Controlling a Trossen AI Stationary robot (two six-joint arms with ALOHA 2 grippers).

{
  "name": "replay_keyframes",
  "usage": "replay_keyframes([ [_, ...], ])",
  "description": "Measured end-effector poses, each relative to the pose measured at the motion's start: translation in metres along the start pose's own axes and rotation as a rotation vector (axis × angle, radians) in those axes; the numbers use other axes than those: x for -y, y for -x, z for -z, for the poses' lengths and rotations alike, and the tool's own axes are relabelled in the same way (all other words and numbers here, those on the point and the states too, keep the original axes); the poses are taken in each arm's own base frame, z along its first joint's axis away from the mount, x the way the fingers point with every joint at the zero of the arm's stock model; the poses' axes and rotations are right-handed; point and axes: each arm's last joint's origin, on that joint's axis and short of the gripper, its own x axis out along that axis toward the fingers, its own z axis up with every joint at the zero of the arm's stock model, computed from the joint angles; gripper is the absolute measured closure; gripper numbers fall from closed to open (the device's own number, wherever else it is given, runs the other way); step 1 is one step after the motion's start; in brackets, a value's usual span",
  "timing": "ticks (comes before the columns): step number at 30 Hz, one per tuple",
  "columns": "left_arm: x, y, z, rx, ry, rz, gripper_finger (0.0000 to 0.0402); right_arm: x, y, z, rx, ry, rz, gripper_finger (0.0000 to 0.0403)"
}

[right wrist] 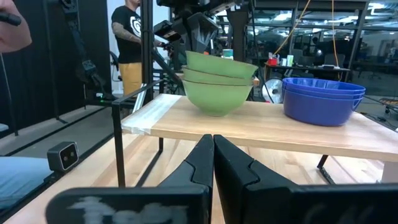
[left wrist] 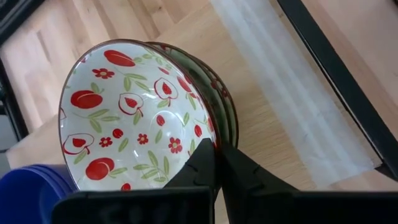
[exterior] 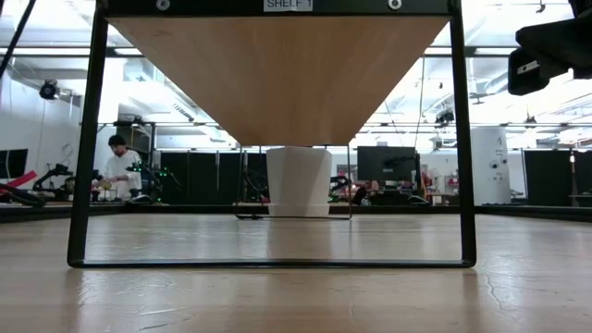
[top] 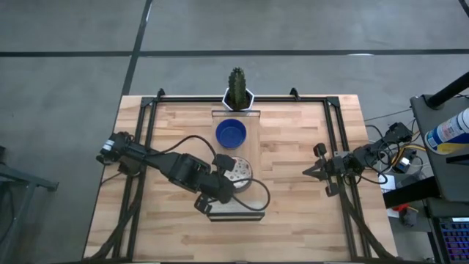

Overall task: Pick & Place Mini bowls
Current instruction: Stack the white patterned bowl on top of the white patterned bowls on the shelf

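Observation:
A stack of cream-white mini bowls with red and green speckles (left wrist: 130,118) stands on the raised wooden shelf (top: 253,150). Seen from the side in the right wrist view, the outsides of these bowls (right wrist: 217,84) are green. A stack of cobalt blue mini bowls (top: 231,133) stands farther back on the shelf, and these blue bowls (right wrist: 323,99) also show beside the green ones. My left gripper (left wrist: 216,163) is at the speckled stack, shut on its top bowl. My right gripper (right wrist: 213,149) waits shut over the table's right side (top: 308,171). My left gripper pinches the rim of the top speckled bowl (left wrist: 210,140), with one finger (left wrist: 193,171) inside the bowl and the other (left wrist: 245,177) outside. It comes slanting down from the table's left and far side. The bowl still sits nested in the stack on the shelf.
A white hexagonal pot with a cactus (top: 237,94) stands at the shelf's far end and shows under the shelf in the low view (exterior: 299,180). Black frame rails (top: 150,128) run along the table's left and right. A person (right wrist: 130,43) stands beyond the table.

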Motion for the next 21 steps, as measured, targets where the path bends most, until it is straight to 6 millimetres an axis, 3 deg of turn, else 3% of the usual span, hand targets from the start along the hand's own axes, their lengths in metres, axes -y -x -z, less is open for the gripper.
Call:
replay_keyframes([
  [14,-0.001,0.0,-0.0039,0.038,0.056,-0.017,0.038,0.0,0.0,0.0,0.0,0.0,0.0,0.0394],
  [21,-0.0007,-0.0006,0.0002,-0.006,0.08,-0.033,0.0344,0.0,0.0,0.0,0.0,0.0,0.0,0.0394],
])
